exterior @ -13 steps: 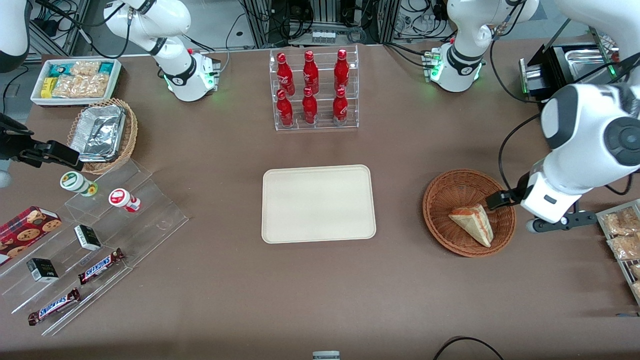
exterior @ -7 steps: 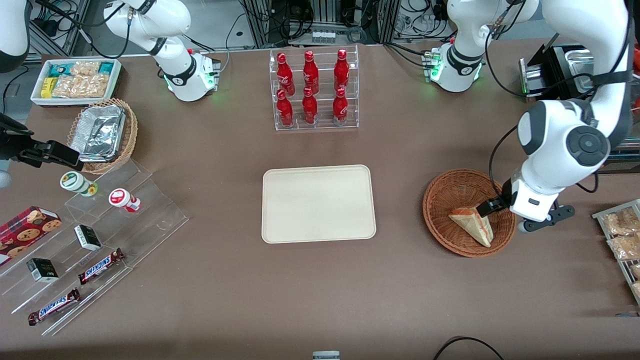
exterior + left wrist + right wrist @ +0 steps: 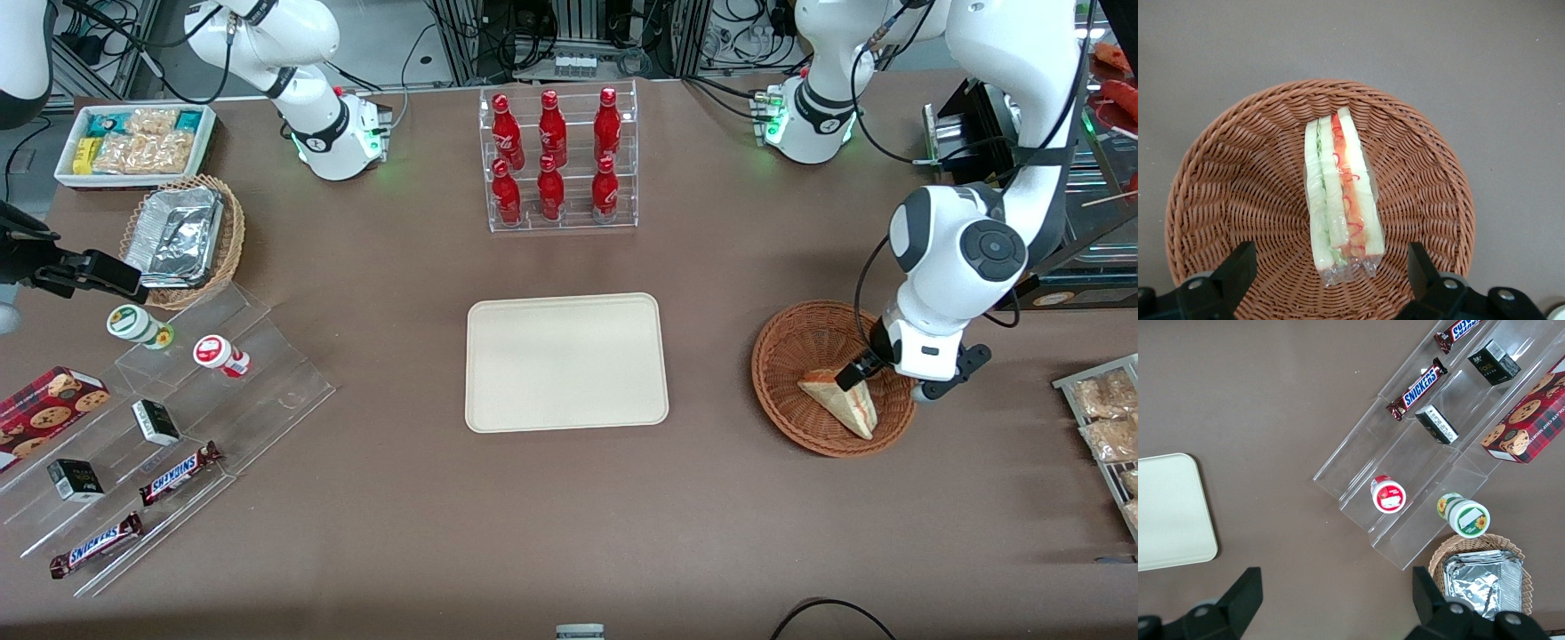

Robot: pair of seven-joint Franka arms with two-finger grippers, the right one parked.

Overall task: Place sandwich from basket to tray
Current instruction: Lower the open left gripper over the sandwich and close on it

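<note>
The sandwich (image 3: 840, 400) (image 3: 1341, 197), a clear-wrapped wedge with green and red filling, lies inside the round reddish-brown basket (image 3: 787, 356) (image 3: 1218, 200). My gripper (image 3: 855, 371) (image 3: 1331, 270) hovers over the basket, open, its two black fingers (image 3: 1238, 270) spread wide on either side of the sandwich's near end without touching it. The cream tray (image 3: 566, 362) lies flat in the middle of the table, beside the basket toward the parked arm's end, with nothing on it.
An acrylic rack of red bottles (image 3: 556, 160) stands farther from the front camera than the tray. Snack packets (image 3: 1107, 422) lie at the working arm's table edge. A clear stepped display (image 3: 178, 418) with candy bars and a tan foil basket (image 3: 182, 238) sit toward the parked arm's end.
My gripper has come down above the basket, closer to the sandwich. The sandwich and tray have not moved.
</note>
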